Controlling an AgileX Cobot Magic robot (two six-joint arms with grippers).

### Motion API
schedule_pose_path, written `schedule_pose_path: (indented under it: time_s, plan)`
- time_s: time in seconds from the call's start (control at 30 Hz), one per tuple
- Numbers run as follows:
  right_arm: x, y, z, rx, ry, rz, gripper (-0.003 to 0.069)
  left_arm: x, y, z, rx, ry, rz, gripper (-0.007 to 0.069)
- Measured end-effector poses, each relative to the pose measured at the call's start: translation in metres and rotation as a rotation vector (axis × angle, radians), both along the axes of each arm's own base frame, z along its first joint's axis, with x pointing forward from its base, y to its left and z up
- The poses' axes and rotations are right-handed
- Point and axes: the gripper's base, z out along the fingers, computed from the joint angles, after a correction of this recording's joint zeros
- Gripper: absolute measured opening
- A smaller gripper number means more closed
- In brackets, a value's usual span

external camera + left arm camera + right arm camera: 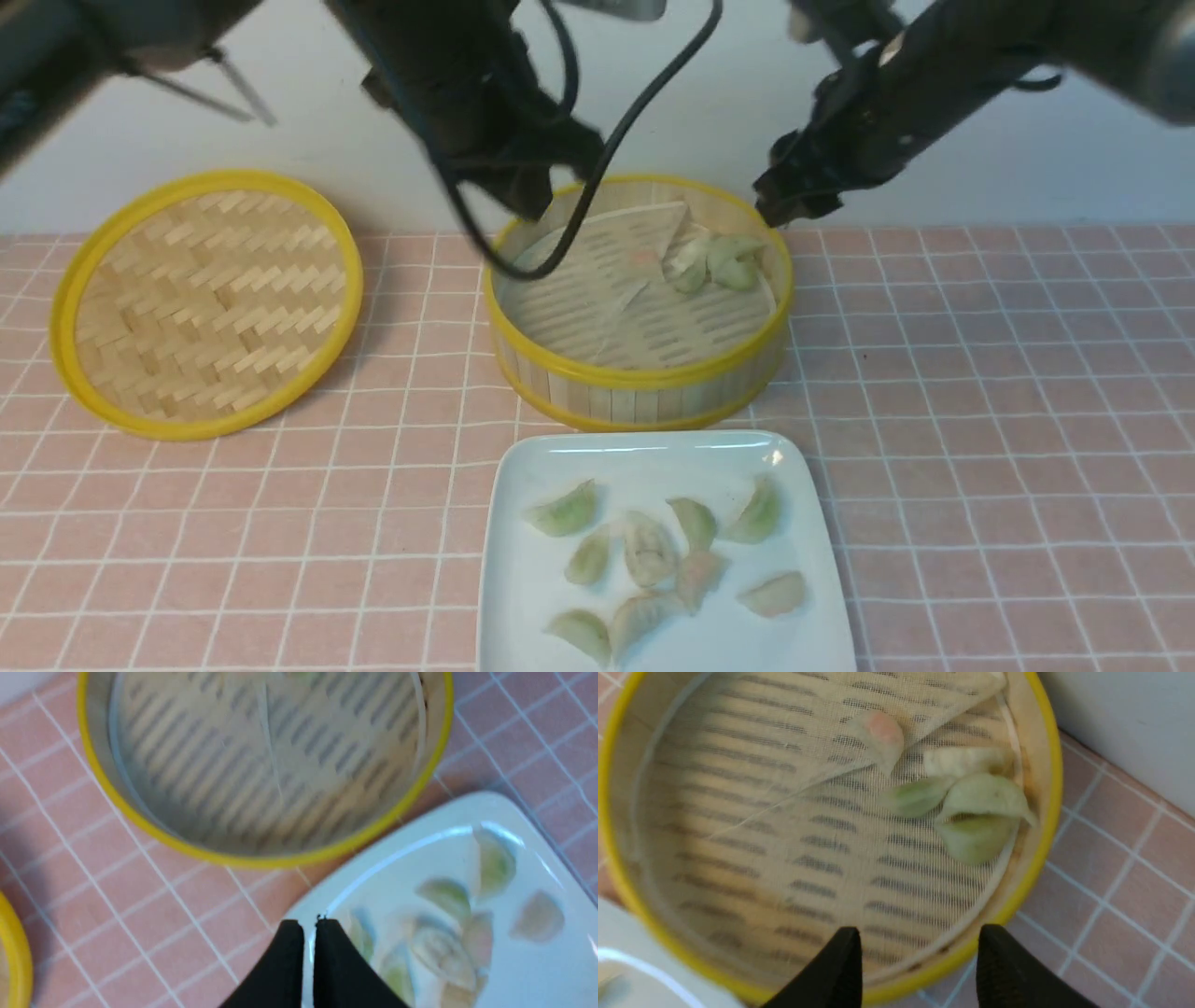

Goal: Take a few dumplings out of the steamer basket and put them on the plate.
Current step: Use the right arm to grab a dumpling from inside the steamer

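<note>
The steamer basket (639,383) stands mid-table with a few pale green dumplings (724,261) at its far right and a folded liner. The white plate (653,453) in front of it holds several dumplings (649,551). My left gripper (308,924) is shut and empty, high over the plate's (420,858) corner near the basket (261,861). My right gripper (920,938) is open and empty, above the basket's rim (1045,812). It is short of three green dumplings (980,812) and a pinkish one (880,732). In the front view it (775,210) hangs over the basket's far right rim.
The shallow woven bamboo lid (205,299) lies at the left of the pink checked cloth, and its rim shows in the left wrist view (14,952). A pale wall runs close behind the basket. A black cable hangs over the basket's left side.
</note>
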Motion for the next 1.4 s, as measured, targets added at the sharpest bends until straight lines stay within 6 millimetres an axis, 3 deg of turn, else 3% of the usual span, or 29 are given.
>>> schedule_pose_path:
  time_s: [0.03, 0.13, 0.37, 0.53, 0.67, 0.73, 0.8, 0.9, 1.1, 1.4]
  plan:
    - [0.000, 0.000, 0.000, -0.001, -0.002, 0.002, 0.0316, -0.002, 0.001, 0.004, -0.006, -0.010, 0.000, 0.0017]
    - [0.027, 0.008, -0.037, -0.017, 0.004, 0.018, 0.0325, -0.043, 0.019, 0.001, -0.003, -0.003, 0.009, 0.0017]
    - [0.052, 0.023, -0.083, -0.072, -0.027, 0.064, 0.0336, -0.104, 0.047, 0.006, -0.030, -0.051, 0.021, 0.0017]
    - [0.058, 0.031, -0.101, -0.148, -0.074, 0.094, 0.0326, -0.124, 0.055, 0.008, -0.039, -0.071, 0.023, 0.0017]
    - [0.060, 0.032, -0.101, -0.160, -0.089, 0.062, 0.0254, -0.129, 0.058, 0.012, -0.047, -0.088, 0.023, 0.0017]
    - [0.058, 0.036, -0.097, -0.162, -0.078, 0.031, 0.0113, -0.130, 0.058, 0.013, -0.050, -0.095, 0.024, 0.0017]
    - [0.056, 0.039, -0.089, -0.171, -0.069, 0.027, 0.0064, -0.130, 0.058, 0.013, -0.048, -0.098, 0.024, 0.0017]
    - [0.049, 0.042, -0.074, -0.173, -0.032, 0.024, 0.0064, -0.129, 0.059, 0.013, -0.042, -0.106, 0.025, 0.0017]
    - [0.029, 0.039, -0.017, -0.147, 0.010, 0.001, 0.0064, -0.125, 0.059, 0.015, -0.040, -0.157, 0.032, 0.0017]
    - [-0.007, 0.046, 0.042, 0.072, 0.047, 0.036, 0.0064, -0.123, 0.059, 0.016, -0.045, -0.185, 0.035, 0.0017]
